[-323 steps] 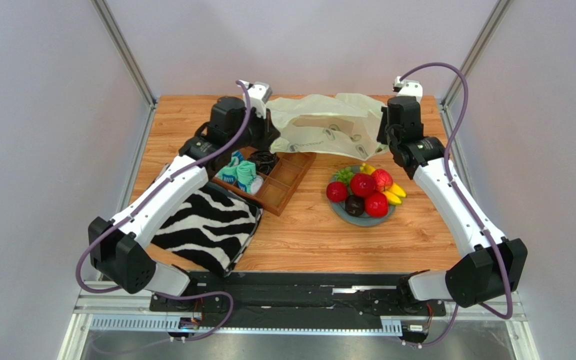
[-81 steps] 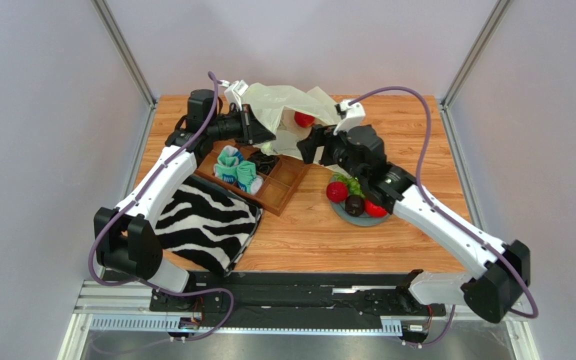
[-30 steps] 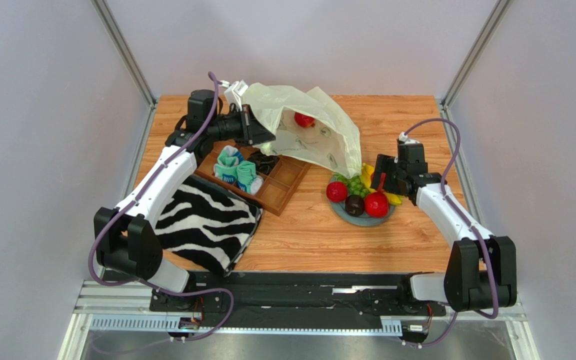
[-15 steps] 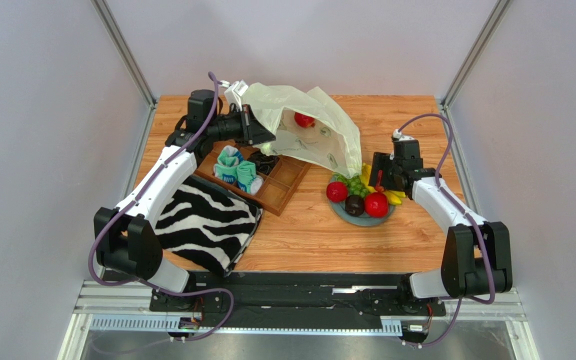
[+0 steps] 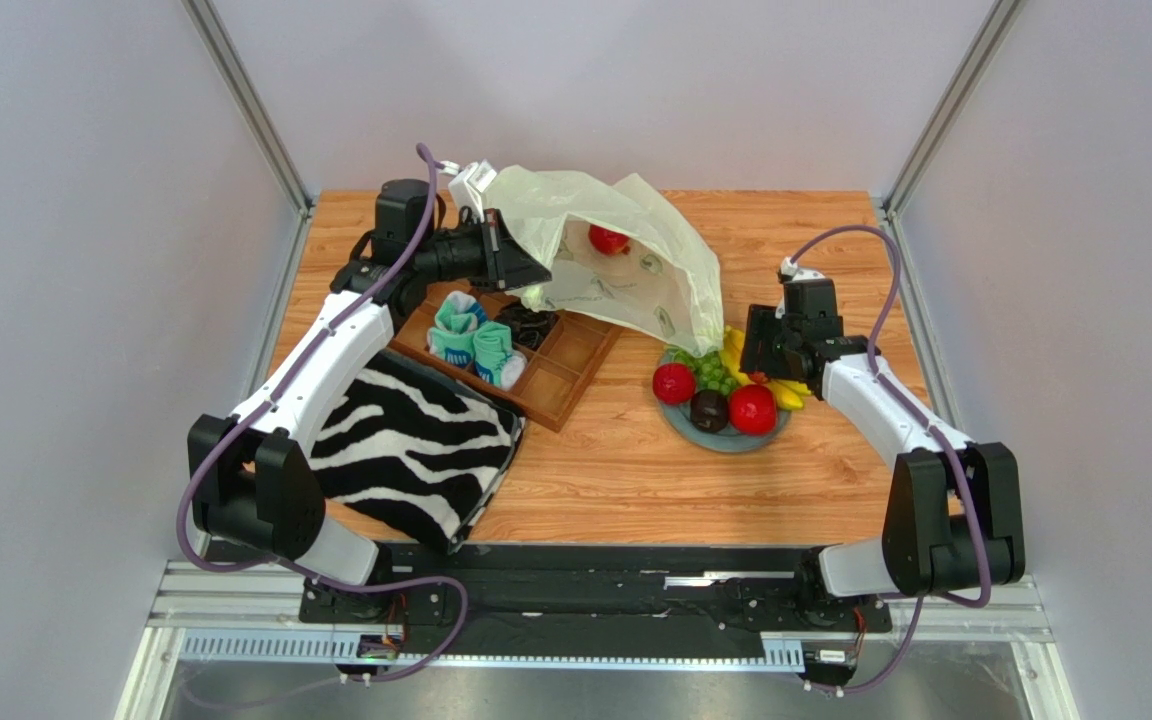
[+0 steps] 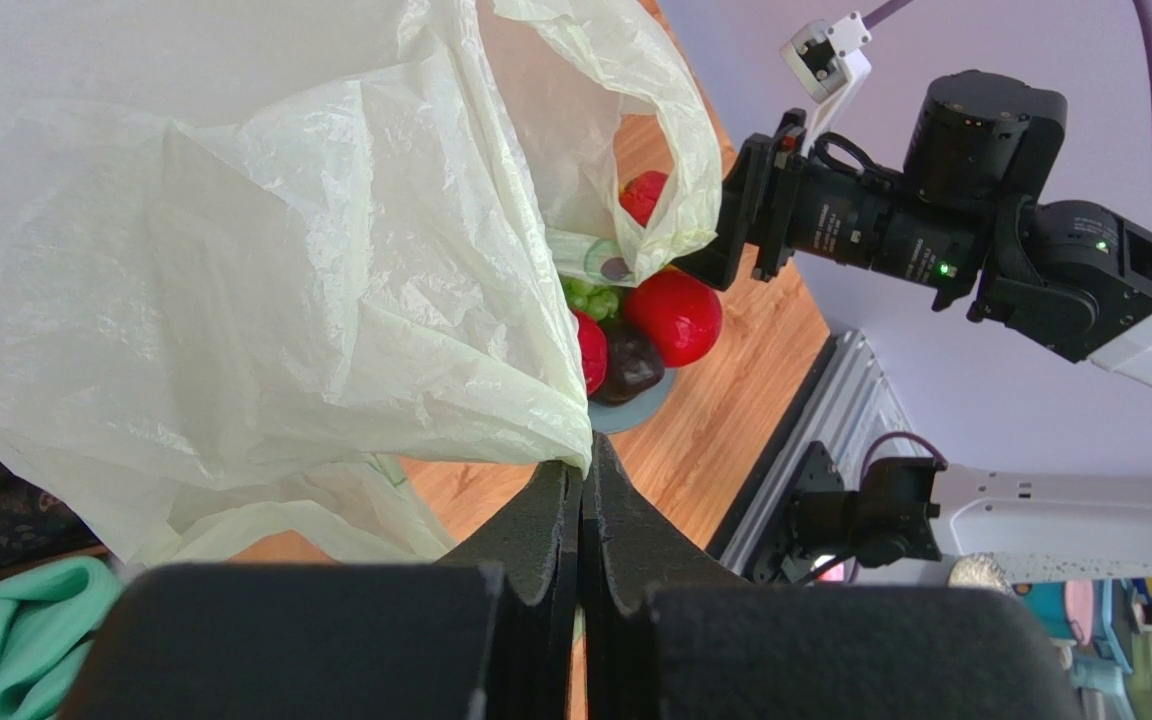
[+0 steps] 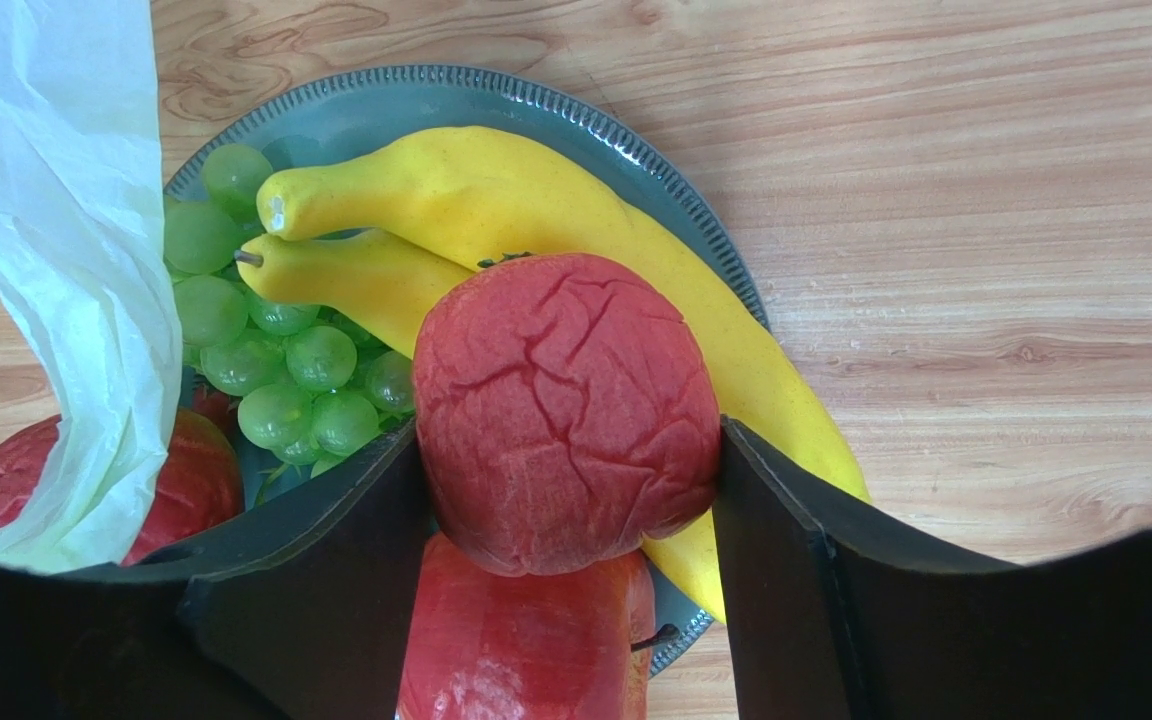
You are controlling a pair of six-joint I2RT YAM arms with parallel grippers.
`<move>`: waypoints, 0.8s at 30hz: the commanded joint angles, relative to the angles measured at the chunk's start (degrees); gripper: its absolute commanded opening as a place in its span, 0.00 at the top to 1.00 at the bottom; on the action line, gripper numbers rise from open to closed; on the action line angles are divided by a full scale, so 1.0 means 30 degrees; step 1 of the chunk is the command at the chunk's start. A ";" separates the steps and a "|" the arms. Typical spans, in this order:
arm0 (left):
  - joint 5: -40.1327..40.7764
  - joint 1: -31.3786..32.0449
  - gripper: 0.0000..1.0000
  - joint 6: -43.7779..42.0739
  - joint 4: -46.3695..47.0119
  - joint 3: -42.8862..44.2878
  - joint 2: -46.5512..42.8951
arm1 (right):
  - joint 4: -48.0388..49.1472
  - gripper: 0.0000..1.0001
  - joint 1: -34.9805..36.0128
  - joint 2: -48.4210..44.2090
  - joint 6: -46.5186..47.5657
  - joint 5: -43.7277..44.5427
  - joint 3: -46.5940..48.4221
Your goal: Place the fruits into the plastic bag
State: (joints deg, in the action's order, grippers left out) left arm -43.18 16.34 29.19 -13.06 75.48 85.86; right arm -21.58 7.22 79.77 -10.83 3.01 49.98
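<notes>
The plastic bag [image 5: 654, 278] hangs open at the back, and my left gripper [image 5: 519, 258] is shut on its rim [image 6: 584, 473]. One red fruit [image 5: 609, 239] lies inside it. A grey plate [image 5: 684, 431] holds the other fruits: two red ones [image 5: 672, 384], a dark one [image 5: 708, 410], green grapes [image 5: 710, 369] and yellow bananas [image 5: 788, 395]. My right gripper [image 5: 755, 360] is low over the plate. In the right wrist view its fingers press both sides of a wrinkled red fruit [image 7: 567, 413], which lies on the bananas [image 7: 537, 195] above a glossy red fruit [image 7: 522, 645].
A wooden compartment tray [image 5: 575, 360] with teal-and-white rolled socks [image 5: 477, 342] stands left of the plate. A zebra-striped cloth [image 5: 409, 450] lies at the front left. The bag's lower edge [image 7: 56, 225] drapes over the plate's left side, next to the grapes [image 7: 259, 345].
My right gripper has come down over the plate and its fingers have closed in onto the wrinkled red fruit. The left arm still holds the bag up, unmoved.
</notes>
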 commanded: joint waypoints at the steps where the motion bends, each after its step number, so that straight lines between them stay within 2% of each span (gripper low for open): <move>1: -0.0226 -0.0114 1.00 -0.0267 0.0017 0.0767 0.0030 | 0.0223 0.53 0.0112 -0.0338 0.0211 0.0346 0.0890; 9: -0.0226 -0.0114 1.00 -0.0267 0.0017 0.0767 0.0060 | -0.1475 0.59 0.0579 -0.2444 -0.0403 0.1778 0.1445; 14: -0.0226 -0.0114 1.00 -0.0296 0.0018 0.0767 0.0060 | -0.2033 0.59 0.2452 -0.5313 -0.0462 0.2748 0.2031; 18: -0.0226 -0.0114 1.00 -0.0267 0.0047 0.0767 0.0060 | -0.1976 0.60 0.4151 -0.6313 -0.0725 0.2719 0.2851; 24: -0.0285 -0.0114 1.00 -0.0209 0.0076 0.0766 0.0031 | -0.0775 0.60 0.7432 -0.5732 -0.0990 0.2689 0.4286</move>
State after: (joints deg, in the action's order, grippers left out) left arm -43.18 16.34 29.19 -13.10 75.48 85.86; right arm -27.18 24.95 60.95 -12.84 10.17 58.76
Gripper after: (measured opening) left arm 0.008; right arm 0.648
